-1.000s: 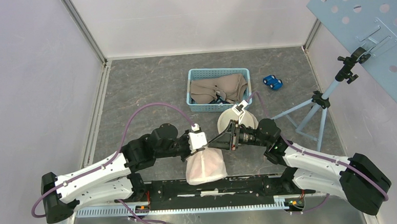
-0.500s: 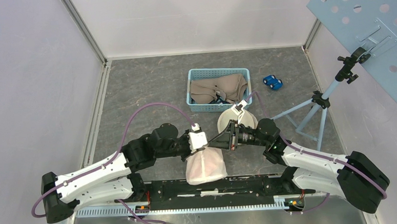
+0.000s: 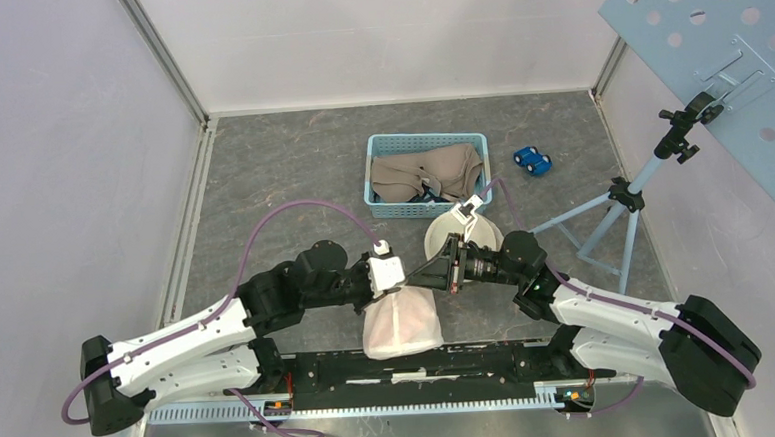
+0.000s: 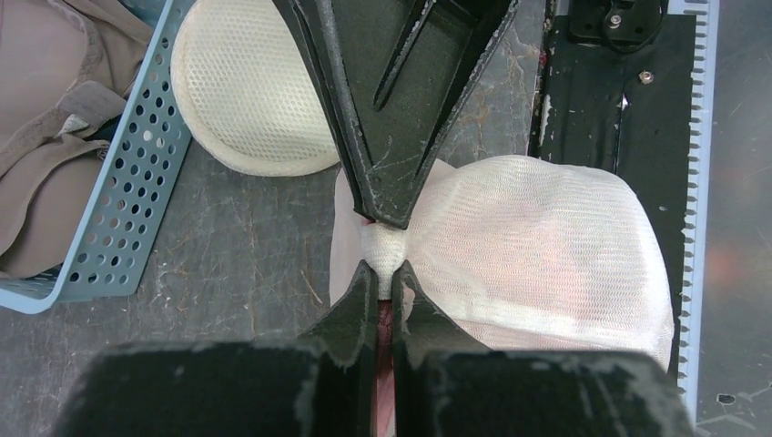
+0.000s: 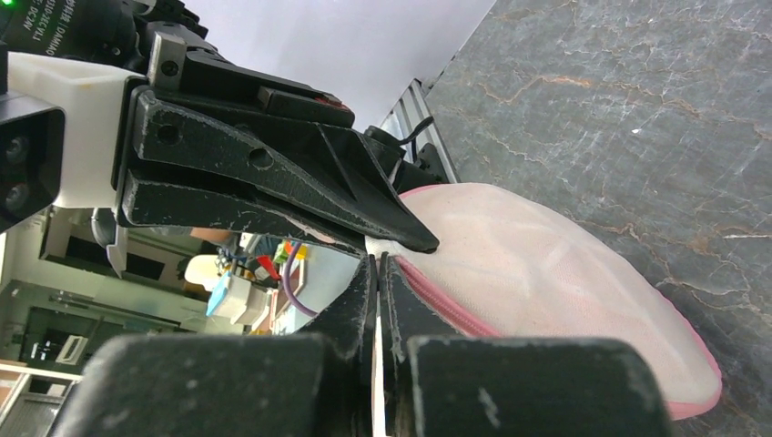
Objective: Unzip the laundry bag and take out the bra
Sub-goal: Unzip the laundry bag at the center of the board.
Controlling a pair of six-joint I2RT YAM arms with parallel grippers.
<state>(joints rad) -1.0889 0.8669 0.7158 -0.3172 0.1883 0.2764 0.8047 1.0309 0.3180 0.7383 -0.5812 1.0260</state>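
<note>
**Jaws of both arms meet at the zip edge of the laundry bag**

Right jaws, part-spread a second ago, are now pressed fully together. In the right wrist view their tips close at the pink zip trim [image 5: 446, 308] along the upper edge of the laundry bag [image 3: 402, 323]. Whether the zip puller itself lies between them cannot be told. Left jaws, unchanged over that second, pinch a gathered tuck of white mesh at the same edge, tip to tip with the right pair.

By this reading the grip for unzipping has only just been taken. The left arm braces the fabric, and a pull along the trim is the likely next move.

The bag hangs from the jaws above the tabletop [image 3: 291, 173] at its near edge, between the two arms and partly over the black base rail [image 3: 491, 358]. It looks closed and full. A faint pinkish tint shows through the mesh, but the bra inside cannot be made out.

Just beyond the bag rests a white mesh dome [image 4: 246, 100]; nothing can be seen in it. Farther back, the blue basket [image 3: 372, 184] holds crumpled beige garments [image 3: 431, 171]. A small blue toy car [image 3: 533, 159] lies to its right, well apart from the bag.
</note>
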